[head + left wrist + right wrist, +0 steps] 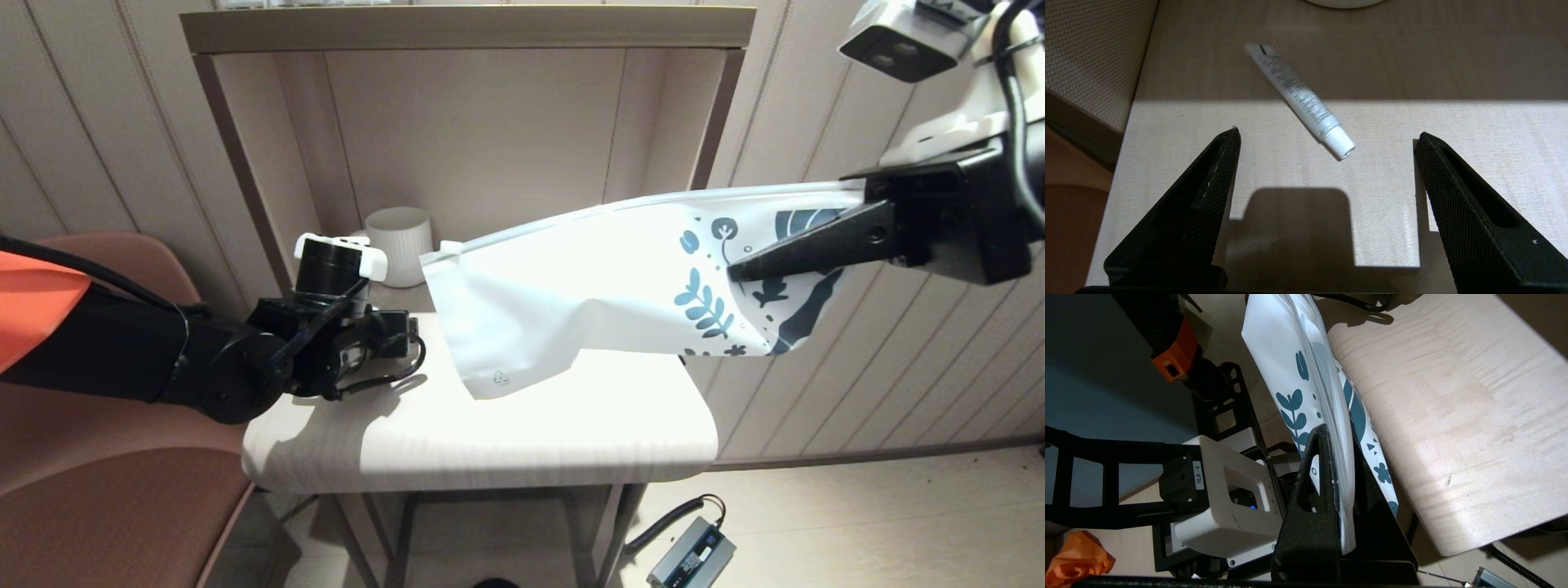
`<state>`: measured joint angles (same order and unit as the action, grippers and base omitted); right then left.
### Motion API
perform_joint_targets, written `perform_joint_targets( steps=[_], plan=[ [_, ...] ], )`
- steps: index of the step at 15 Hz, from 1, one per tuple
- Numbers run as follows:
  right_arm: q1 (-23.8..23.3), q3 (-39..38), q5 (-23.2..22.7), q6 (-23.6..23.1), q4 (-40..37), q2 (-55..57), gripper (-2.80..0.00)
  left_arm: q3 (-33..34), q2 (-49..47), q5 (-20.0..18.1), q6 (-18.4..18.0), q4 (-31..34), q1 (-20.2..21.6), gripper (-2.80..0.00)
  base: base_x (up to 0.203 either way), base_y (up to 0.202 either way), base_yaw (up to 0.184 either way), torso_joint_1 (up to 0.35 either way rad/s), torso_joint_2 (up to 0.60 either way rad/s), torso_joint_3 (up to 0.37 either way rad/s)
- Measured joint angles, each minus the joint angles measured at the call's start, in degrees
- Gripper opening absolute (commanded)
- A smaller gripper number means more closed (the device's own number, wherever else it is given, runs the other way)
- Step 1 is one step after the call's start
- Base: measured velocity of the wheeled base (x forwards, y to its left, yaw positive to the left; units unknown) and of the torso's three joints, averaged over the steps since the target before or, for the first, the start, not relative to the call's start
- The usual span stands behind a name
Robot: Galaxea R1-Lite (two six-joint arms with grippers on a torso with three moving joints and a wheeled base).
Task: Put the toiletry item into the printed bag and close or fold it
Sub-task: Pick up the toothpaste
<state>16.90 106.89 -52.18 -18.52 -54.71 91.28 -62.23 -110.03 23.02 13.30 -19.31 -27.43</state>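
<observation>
Right gripper (1337, 457) clenched on printed bag (604, 282), held above table (571, 425); left gripper (1327, 136) released, toiletry item (1300, 98) just beyond fingertips; tube print unreadable; "VLA-4" label on robot hardware.

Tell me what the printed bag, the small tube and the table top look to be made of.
Printed bag: thin, soft plastic film, matte white; it creases and sags where the right end effector pinches it. Small tube: likely flexible plastic, glossy white, with a ribbed cap and flat crimped end. Table top: pale wood or wood-look laminate, with visible grain and a smooth satin finish.
</observation>
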Motion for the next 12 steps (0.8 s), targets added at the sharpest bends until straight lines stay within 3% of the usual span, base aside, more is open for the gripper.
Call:
perform_joint_targets(
  steps=[5, 6, 12],
  plan=[
    [-0.22, -0.27, 0.00, 0.27, -0.44, 0.01, -2.80, -2.45, -1.88, -0.06, 0.58, -0.24, 0.19, 0.00, 0.000, 0.000, 0.000, 0.000, 0.00, 0.000],
    [-0.22, -0.35, -0.05, 0.27, -0.44, 0.01, -2.80, -3.15, -2.67, 0.05, 0.93, -0.45, 0.31, -2.80, 0.000, 0.000, 0.000, 0.000, 0.00, 0.000],
    [-0.34, -0.73, -0.09, 0.27, -0.27, 0.20, -2.80, -3.95, -3.91, -0.12, 1.26, -0.42, 0.72, -2.80, 0.000, 0.000, 0.000, 0.000, 0.00, 0.000]
  ],
)
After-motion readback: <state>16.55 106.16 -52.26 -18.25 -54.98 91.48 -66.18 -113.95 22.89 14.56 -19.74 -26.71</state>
